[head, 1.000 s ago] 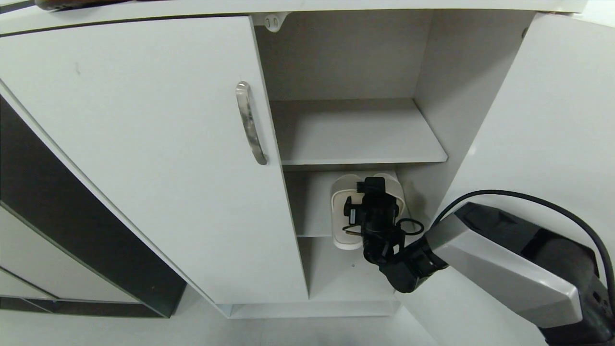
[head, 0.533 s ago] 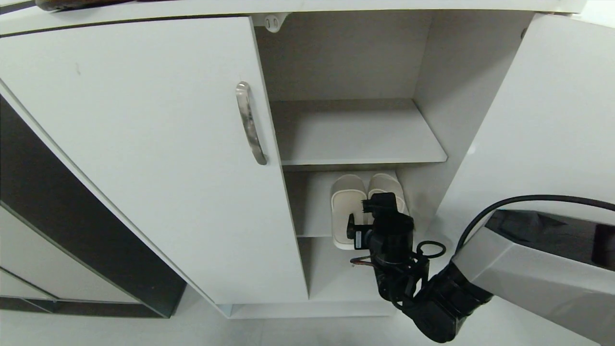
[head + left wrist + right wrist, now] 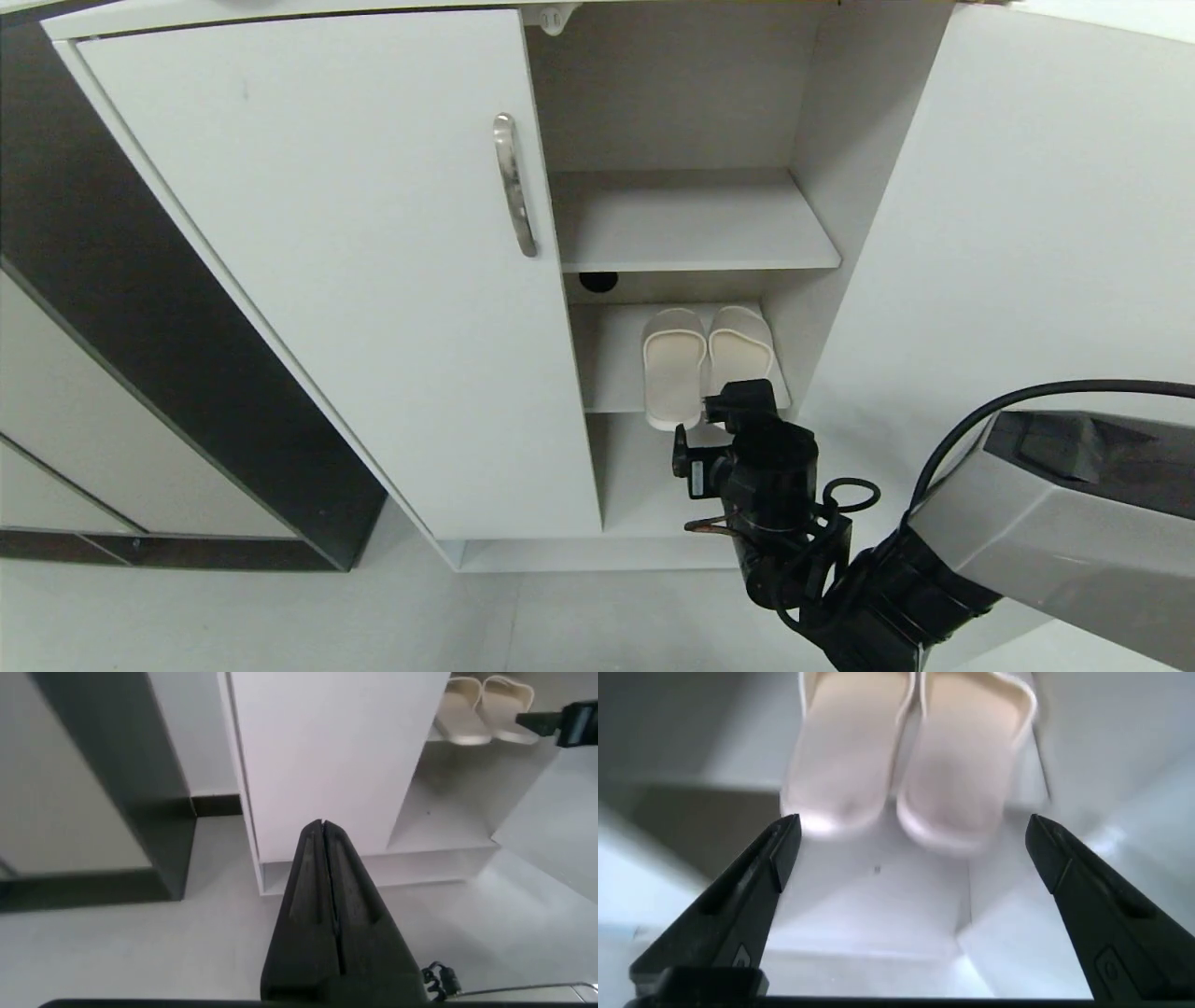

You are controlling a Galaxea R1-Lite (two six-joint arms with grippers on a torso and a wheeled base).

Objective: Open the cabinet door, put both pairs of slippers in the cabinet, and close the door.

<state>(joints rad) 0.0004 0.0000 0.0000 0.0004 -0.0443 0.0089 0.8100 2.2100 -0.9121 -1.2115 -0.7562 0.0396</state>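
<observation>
Pale floor (image 3: 280,616); white cabinet (image 3: 691,93), right door (image 3: 1027,233) open. One slipper pair (image 3: 674,359) on middle shelf (image 3: 607,369), both heels overhanging the edge; right gripper (image 3: 912,826) spread, just before them; left gripper (image 3: 322,831) pressed together, well apart. Risk: gripper or closing door snags a heel, dragging the pair off.

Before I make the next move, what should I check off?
1. Right cabinet door open wide: ok.
2. White slippers side by side on the middle shelf: ok.
3. Right gripper open, apart from the slippers: ok.
4. Left gripper shut, holding nothing: ok.
5. Both pairs inside the cabinet: not ok, one pair in.
6. Slipper heels clear of the door's closing swing: cannot tell.
</observation>
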